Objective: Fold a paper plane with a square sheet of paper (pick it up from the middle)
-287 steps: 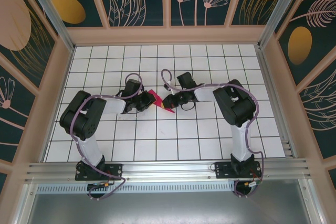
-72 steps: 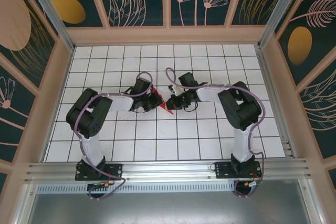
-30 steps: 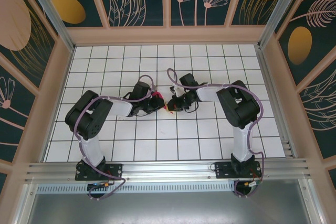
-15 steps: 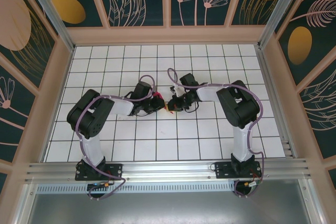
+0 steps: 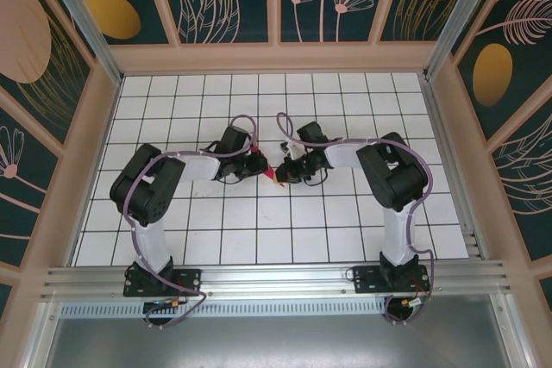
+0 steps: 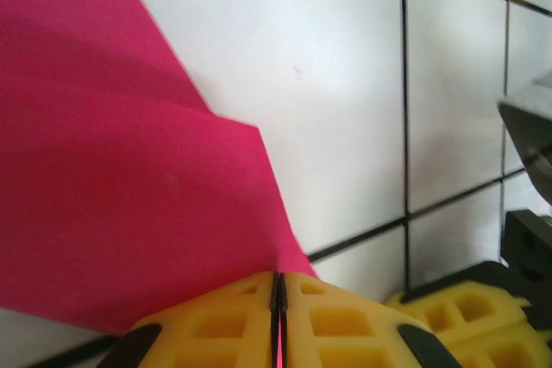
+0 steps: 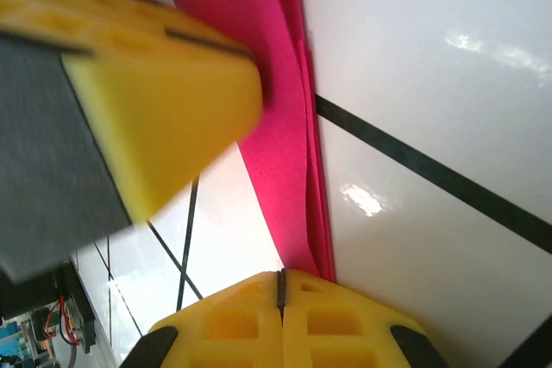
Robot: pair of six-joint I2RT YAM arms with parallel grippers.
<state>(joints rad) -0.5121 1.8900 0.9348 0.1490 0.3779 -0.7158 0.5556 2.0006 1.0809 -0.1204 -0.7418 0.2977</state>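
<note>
Left gripper [image 6: 278,289] opens; right gripper [image 7: 280,283], jaws pressed together, pinches the creased pink paper [image 6: 112,178] at the top view's centre.

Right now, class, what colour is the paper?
The paper is plain magenta-pink, with no pattern; the left wrist view shows it best.

Bright, even light — glare spots on table [image 7: 405,109], close-ups blurred.
</note>
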